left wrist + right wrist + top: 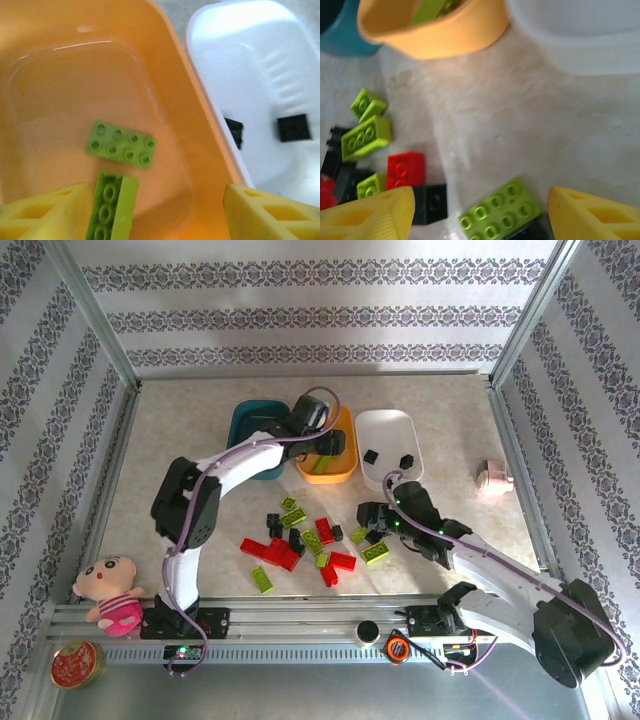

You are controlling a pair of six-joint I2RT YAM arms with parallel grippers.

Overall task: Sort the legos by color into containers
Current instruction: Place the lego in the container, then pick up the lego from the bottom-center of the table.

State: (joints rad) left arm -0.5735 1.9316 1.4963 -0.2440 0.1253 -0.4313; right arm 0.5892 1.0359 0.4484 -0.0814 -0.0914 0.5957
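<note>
At the far left, by the near rail, a doll (108,592) in pink lies on its back, with a round red tin (75,663) just in front of it. Further in, the teal tray (246,430) stands towards the back of the table (180,420). The left arm crosses over it, so whatever it may hold cannot be told. Against its right side is the orange tray (60,65). The left gripper (156,192) hangs over this tray with its yellow fingers (45,212) spread wide, gripping nothing. Two lime pieces lie in it: a flat lime plate (120,145) on the floor, and a lime brick (112,207) just beside the left finger. Next comes the white tray (250,60), side by side with the orange one, holding two black bricks (294,127) set a little apart.

In front of the trays the loose legos (295,545), red, lime and black, lie scattered mid-table. At the pile's right edge the right gripper (480,200) sits low over the table, its jaws wide open. An eight-stud lime brick (500,212) lies between its fingers, with neither closed on it. A black piece (431,202) and a red brick (406,169) lie just to the left. At the far right a small pink object (495,478) rests near the wall.
</note>
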